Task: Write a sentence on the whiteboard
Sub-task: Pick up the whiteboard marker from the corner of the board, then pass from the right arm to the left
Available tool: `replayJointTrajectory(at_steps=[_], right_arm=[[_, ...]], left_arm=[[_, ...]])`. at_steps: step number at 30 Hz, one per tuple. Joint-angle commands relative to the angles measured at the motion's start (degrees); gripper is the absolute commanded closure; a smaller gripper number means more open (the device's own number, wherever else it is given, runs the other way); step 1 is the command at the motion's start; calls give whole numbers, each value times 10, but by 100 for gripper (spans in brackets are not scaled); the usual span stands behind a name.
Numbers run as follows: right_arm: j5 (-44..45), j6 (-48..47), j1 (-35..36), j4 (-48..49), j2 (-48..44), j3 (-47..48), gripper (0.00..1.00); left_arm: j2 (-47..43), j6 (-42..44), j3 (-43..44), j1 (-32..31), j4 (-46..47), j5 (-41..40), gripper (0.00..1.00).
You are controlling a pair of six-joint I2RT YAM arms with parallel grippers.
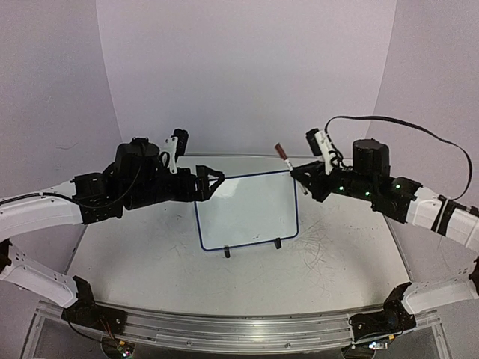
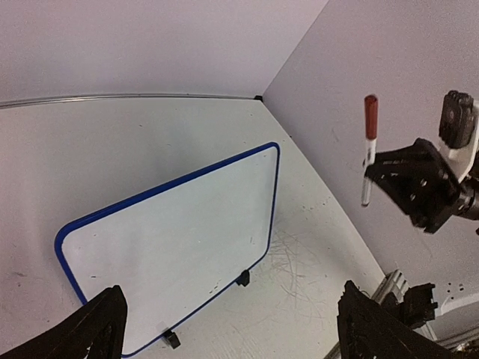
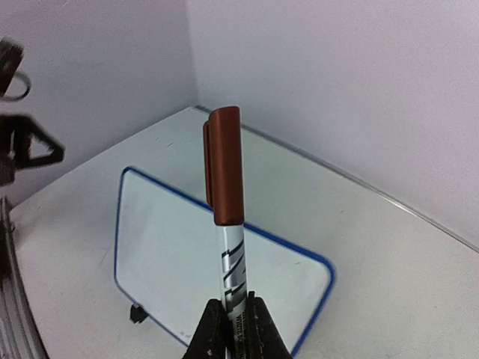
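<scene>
The whiteboard (image 1: 247,211) with a blue rim lies on its two black clip feet at the table's middle; it also shows in the left wrist view (image 2: 172,239) and the right wrist view (image 3: 179,254). Its face is blank; no sentence shows. My right gripper (image 1: 301,173) is shut on a marker (image 3: 227,202) with a brown cap still on, held above the board's right edge, cap pointing up and away. The marker shows too in the left wrist view (image 2: 367,146). My left gripper (image 1: 211,182) is open and empty above the board's upper left corner.
The white tabletop (image 1: 329,254) is scuffed with thin scratches right of the board. A metal rail (image 1: 239,329) runs along the near edge. Purple walls close in at the back and sides.
</scene>
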Motion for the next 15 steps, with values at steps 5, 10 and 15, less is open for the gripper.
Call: replayJointTrajectory(at_steps=[5, 10, 15], right_arm=[[63, -127, 158, -94, 88, 67, 100], [99, -146, 204, -105, 130, 87, 100], [99, -145, 215, -97, 143, 88, 100]], left_arm=[[25, -26, 46, 62, 7, 267, 1], [78, -38, 59, 68, -3, 340, 11], [104, -33, 59, 69, -10, 372, 27]])
